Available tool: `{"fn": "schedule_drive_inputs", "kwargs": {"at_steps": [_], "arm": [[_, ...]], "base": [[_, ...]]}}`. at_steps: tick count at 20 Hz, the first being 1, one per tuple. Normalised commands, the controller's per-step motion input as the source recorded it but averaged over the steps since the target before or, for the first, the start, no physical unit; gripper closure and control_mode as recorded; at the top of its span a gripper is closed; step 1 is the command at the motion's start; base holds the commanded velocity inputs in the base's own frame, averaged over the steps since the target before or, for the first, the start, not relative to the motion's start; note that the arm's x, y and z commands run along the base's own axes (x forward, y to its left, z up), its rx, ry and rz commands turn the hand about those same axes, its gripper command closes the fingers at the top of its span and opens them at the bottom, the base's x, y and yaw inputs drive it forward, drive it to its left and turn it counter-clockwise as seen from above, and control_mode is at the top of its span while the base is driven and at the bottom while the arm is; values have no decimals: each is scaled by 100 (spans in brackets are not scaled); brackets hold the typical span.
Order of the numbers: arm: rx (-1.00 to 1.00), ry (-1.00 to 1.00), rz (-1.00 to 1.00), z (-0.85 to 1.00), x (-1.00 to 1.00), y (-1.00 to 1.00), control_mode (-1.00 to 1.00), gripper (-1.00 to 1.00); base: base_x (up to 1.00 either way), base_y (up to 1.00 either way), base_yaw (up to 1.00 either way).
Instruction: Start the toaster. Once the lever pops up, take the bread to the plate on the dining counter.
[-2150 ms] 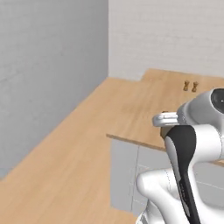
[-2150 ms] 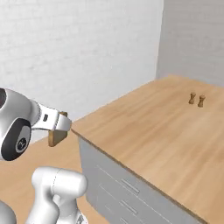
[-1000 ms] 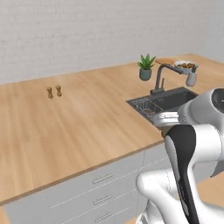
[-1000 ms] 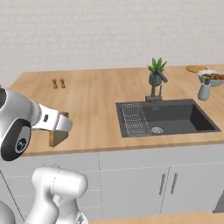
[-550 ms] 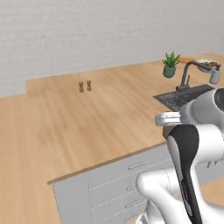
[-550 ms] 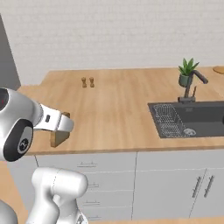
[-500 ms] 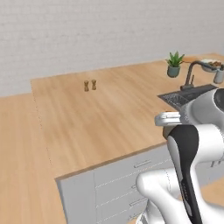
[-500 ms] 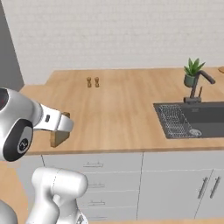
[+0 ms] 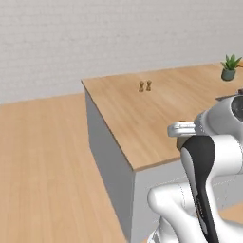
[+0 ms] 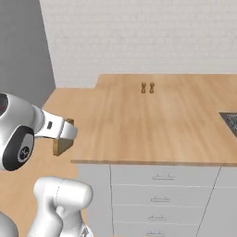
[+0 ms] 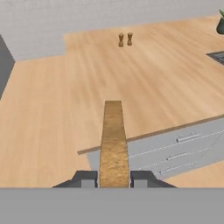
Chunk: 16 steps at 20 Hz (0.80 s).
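My gripper [image 11: 113, 177] is shut on the bread [image 11: 113, 140], a tan slice seen edge-on that sticks out from between the two fingertips. From the right base view the bread [image 10: 60, 141] hangs in the gripper [image 10: 62, 133] just off the left corner of the dining counter [image 10: 139, 120], above the floor. In the left base view the gripper [image 9: 182, 129] sits at the near edge of the light-wood dining counter [image 9: 142, 114]. The toaster and the plate are out of view.
Two small wooden shakers [image 10: 147, 87] [image 9: 144, 86] stand mid-counter toward the back. A potted plant [image 9: 230, 66] and the sink's edge [image 10: 230, 121] lie at the right. Grey drawers [image 10: 159, 194] front the counter. Wooden floor [image 9: 42, 156] stretches to the left.
The whole picture has shifted: the camera swung, so the counter's left corner and the floor now show and the sink has slid off to the right. The bread stays held.
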Motion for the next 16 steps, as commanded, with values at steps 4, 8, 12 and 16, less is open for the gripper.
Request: {"fn": "schedule_drive_inputs", "kwargs": {"at_steps": [4, 8, 12, 16], "arm": [[0, 0, 0, 0, 0, 0, 100, 100], [0, 0, 0, 0, 0, 0, 100, 100], [0, 0, 0, 0, 0, 0, 100, 100], [0, 0, 0, 0, 0, 0, 100, 100]], "base": [[8, 100, 11], [32, 100, 9], [49, 100, 12], [99, 44, 2]]}}
